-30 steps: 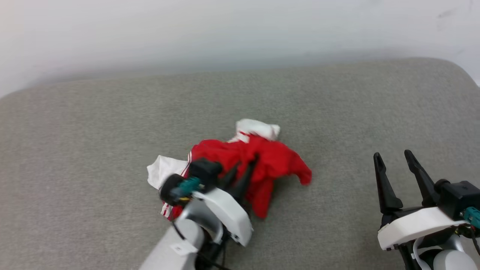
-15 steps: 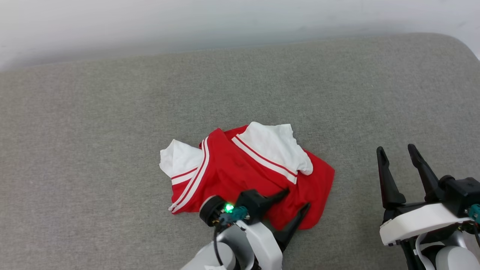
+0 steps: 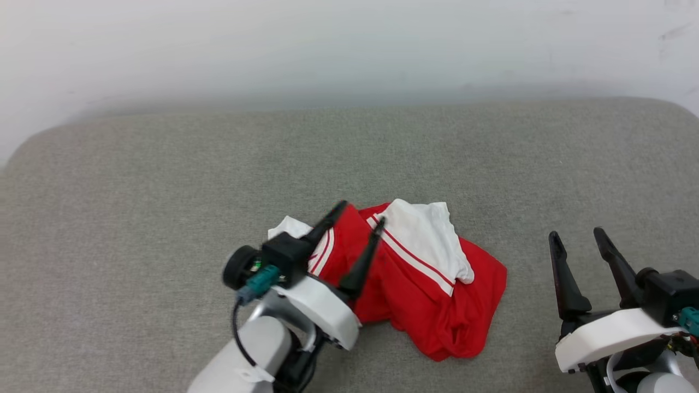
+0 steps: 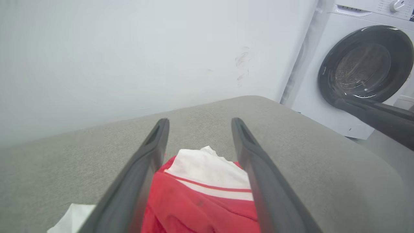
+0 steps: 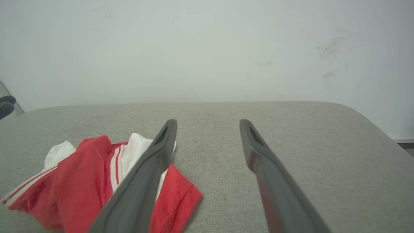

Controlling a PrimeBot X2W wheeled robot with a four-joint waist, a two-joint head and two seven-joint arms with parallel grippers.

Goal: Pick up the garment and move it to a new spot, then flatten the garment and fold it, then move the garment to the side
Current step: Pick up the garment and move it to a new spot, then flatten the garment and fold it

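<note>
My left arm reaches in from the bottom edge of the head view, pale forearm slanting up and to the right, wrist cocked so the left gripper (image 3: 362, 212) points away from me toward the wall (image 3: 327, 49). Its two fingers are spread wide, with nothing pinched between them. They hang over the left part of the shirt (image 3: 431, 295); I cannot tell whether the tips brush the cloth. Through the left wrist camera I look along both fingers, with red fabric and a white sleeve lying below the gap between them.

The shirt lies crumpled on the grey cushion (image 3: 164, 191), a little right of centre and toward my side. The red body is bunched up, one white sleeve with red-and-white stripe trim is folded on top, and the other white sleeve peeks out behind the left gripper's block.

My right arm sits low at the lower right, its white wrist shell level. The right gripper (image 3: 576, 233) points up the view, fingers parted and empty, well clear of the shirt, which lies to its left. In the right wrist camera the shirt lies left of the fingers, partly behind one of them.

A washer (image 4: 365, 64) stands beyond the cushion's corner.
</note>
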